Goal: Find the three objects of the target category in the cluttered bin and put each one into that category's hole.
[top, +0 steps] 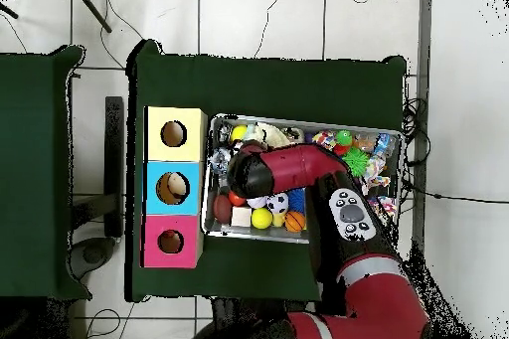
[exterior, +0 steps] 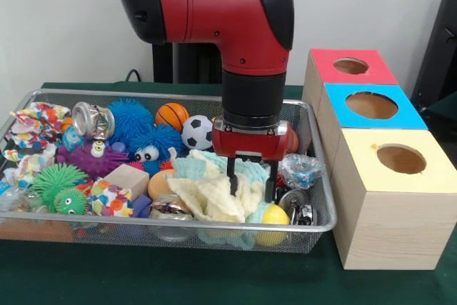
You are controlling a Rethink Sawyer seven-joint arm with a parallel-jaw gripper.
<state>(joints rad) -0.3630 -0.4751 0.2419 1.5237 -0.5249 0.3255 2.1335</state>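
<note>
The wire mesh bin point(exterior: 64, 92) is full of mixed toys, cloths and cans. My gripper point(exterior: 251, 182) hangs down into its right part, open and empty. One finger point(exterior: 232, 175) presses into a cream cloth point(exterior: 207, 198) and the other stands beside a mint cloth point(exterior: 191, 168). A yellow ball point(exterior: 275, 214) and a crushed can point(exterior: 296, 201) lie just in front of the gripper. In the overhead view the red arm point(top: 288, 166) covers the gripper over the bin's left part point(top: 298, 121).
Three wooden boxes with round holes stand beside the bin: red top point(exterior: 352, 66), blue top point(exterior: 371, 105), yellow top point(exterior: 400, 158). The bin also holds a soccer ball point(exterior: 197, 132), a basketball point(exterior: 172, 116), spiky balls point(exterior: 131, 118), a wooden block point(exterior: 126, 178) and a crumpled plastic cup point(exterior: 300, 169).
</note>
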